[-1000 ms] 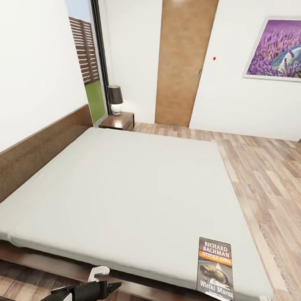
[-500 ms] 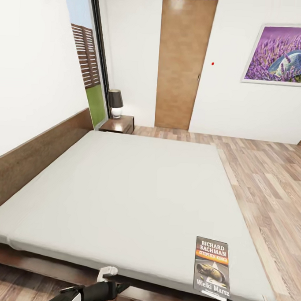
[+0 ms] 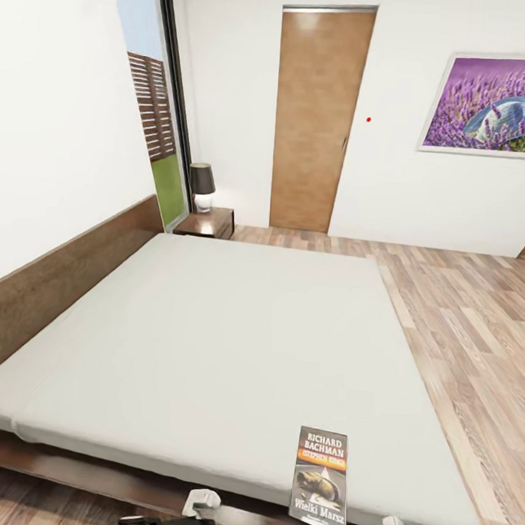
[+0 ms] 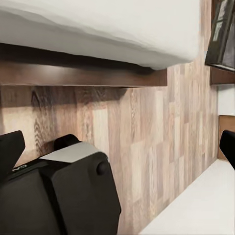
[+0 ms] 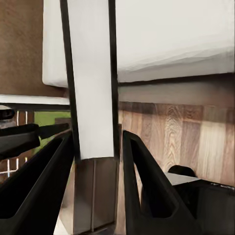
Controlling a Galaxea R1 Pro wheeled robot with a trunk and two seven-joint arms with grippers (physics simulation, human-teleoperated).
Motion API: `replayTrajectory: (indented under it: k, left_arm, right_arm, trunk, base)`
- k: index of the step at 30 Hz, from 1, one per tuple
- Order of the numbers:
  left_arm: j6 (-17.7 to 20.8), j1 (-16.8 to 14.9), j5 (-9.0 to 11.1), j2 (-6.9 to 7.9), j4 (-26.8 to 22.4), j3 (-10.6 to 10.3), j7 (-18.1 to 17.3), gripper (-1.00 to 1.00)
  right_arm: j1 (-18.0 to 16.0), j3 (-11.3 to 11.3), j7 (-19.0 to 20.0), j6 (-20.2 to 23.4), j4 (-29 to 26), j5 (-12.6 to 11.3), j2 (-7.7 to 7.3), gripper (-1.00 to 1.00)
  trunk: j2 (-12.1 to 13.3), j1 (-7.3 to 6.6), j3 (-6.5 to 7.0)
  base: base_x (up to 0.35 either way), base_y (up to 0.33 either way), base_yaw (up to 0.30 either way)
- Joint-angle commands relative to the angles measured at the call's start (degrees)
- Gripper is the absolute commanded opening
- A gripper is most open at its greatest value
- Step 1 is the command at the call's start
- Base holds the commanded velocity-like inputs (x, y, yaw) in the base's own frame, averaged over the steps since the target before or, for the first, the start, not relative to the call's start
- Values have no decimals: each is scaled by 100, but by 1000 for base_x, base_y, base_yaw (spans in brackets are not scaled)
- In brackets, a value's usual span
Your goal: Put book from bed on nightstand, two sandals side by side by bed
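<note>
Shifting and tilting up a little over the last second, the head camera has slid the whole room across the picture: more of the door shows, and the book now sits nearer the middle of the lower edge, while the bed itself has not changed (the view moved, and so did the book).

Nothing of the task looks finished. The book is held in the right tool, cover up, right at the near edge of the mattress, one short end about level with that edge. The nightstand stands well apart from it, at the far corner by the headboard, with a lamp on top. No sandals can be seen on the floor beside the bed.

Both arms are low, by the bed frame. The left tool shows as a white tip just beside the frame; how wide it stands I cannot tell. The right tool has the book between its fingers, pointing at the side of the mattress.

I judge the trip to the nightstand comes first, then both sandals.
</note>
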Motion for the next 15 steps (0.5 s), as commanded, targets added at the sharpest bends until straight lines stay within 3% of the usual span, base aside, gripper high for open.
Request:
replayTrajectory:
  k: [1,2,6,8,10,15]
  left_arm:
    - [38,-3,61,1,2,-52,-13,100]
    - [-6,-3,61,0,22,-75,-13,100]
    - [-33,-3,54,4,37,-90,2,100]
    - [-38,-3,51,46,67,-98,7,100]
    - [-88,-3,46,208,149,-129,5,100]
    - [-497,3,47,527,275,-225,-5,100]
  right_arm:
    - [-4,15,-62,63,-1,-49,7,-100]
    - [-3,14,-222,67,4,-14,25,-100]
    - [-3,6,-269,82,9,-3,-8,-100]
    - [-3,3,-262,86,13,-5,-167,-100]
    - [-3,4,-262,87,19,-10,-436,-100]
    - [-3,4,-258,87,44,-44,-669,-100]
  trunk:
    - [-9,2,0]
    - [-9,2,10]
    - [-9,2,47]
    - [-9,2,65]
    - [-9,2,84]
    - [-9,2,130]
  base:
    - [0,0,0]
    - [0,0,0]
    - [0,0,0]
    - [0,0,0]
    - [0,0,0]
    - [0,0,-25]
